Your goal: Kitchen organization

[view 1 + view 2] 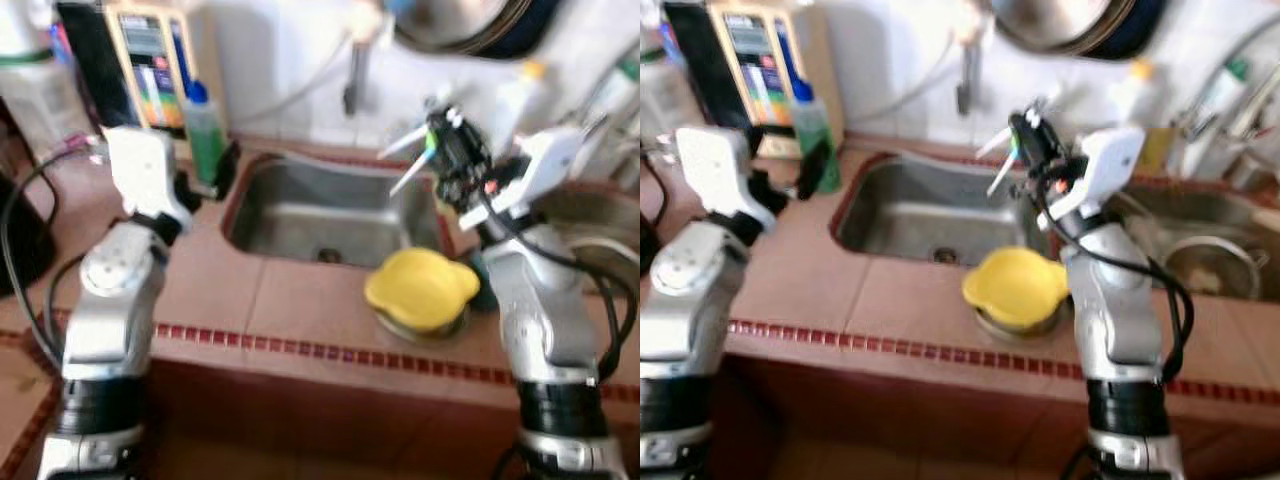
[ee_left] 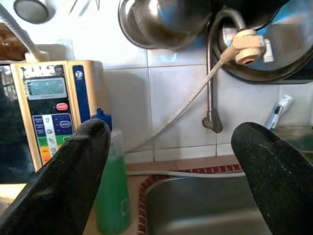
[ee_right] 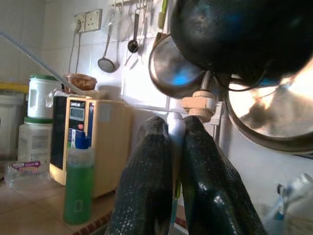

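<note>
right gripper (image 1: 432, 143): raised over the steel sink basin (image 1: 330, 210), fingers clenched on a slim white-and-green utensil (image 1: 412, 160).
left gripper (image 1: 222, 172): fingers spread, empty, beside the green soap bottle (image 1: 203, 130).
advice: keep the grip firm; steer clear of the yellow bowl (image 1: 421, 287).

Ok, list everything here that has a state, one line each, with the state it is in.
Left gripper: open, fingers wide apart, near the green bottle.
Right gripper: shut on thin white utensils, raised over the sink.
White utensils: clamped in the right gripper, sticking out above the basin.
Sink: basin looks dry and bare around the drain.
Green bottle: upright, blue cap on.
Yellow bowl: open side up in a steel dish on the counter by the sink.
</note>
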Available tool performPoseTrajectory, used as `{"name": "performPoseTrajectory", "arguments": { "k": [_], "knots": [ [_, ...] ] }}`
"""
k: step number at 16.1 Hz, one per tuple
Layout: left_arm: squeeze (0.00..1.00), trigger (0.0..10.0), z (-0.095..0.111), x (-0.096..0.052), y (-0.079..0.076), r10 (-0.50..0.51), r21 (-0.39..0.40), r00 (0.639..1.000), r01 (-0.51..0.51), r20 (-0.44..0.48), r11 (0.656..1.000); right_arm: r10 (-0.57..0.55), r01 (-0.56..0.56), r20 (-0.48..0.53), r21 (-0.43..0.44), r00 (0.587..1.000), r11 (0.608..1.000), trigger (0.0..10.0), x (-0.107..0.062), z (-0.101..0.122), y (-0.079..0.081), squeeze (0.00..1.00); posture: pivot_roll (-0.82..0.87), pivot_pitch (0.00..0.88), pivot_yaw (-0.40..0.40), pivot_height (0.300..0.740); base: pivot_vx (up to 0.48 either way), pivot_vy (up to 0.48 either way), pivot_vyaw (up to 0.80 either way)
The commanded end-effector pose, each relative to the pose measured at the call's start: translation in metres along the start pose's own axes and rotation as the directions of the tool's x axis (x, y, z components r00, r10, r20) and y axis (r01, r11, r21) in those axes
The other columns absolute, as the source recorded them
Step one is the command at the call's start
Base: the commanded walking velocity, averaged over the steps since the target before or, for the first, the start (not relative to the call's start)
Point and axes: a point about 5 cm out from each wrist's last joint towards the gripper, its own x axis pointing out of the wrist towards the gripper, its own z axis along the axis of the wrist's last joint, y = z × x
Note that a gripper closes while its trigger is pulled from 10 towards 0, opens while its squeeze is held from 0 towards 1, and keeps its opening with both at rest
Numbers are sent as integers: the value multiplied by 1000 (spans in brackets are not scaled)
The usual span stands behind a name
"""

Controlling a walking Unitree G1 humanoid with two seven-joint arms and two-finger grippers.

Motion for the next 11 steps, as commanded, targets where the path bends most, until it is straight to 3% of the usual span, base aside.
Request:
{"name": "performPoseTrajectory", "arguments": {
  "k": [1,3,6,9,11],
  "knots": [
    [0,10000,2,3,-11,-39,-7,999,39,6,999,-14,15,19,-19,1000,1000,10000,-2,8,-7,0,-47,0,-14,740,319,0,0],
    [0,10000,3,4,-12,-46,-7,999,46,10,999,-12,12,19,-15,1000,1000,10000,-1,7,-7,0,-45,0,-16,740,322,0,0],
    [0,10000,5,2,-23,-124,-21,992,125,14,992,-46,46,-14,-5,999,999,10000,1,4,-11,0,-44,0,-18,740,0,0,0],
    [0,10000,5,0,-41,-249,-14,968,249,-6,968,-191,184,-120,-64,974,981,10000,1,-7,-34,0,-45,0,-18,740,0,0,0],
    [0,10000,2,-8,-61,-395,18,918,396,-49,918,-355,347,-197,-76,914,935,10000,-3,-12,-61,0,-49,0,-14,740,0,0,0]
  ]
}}
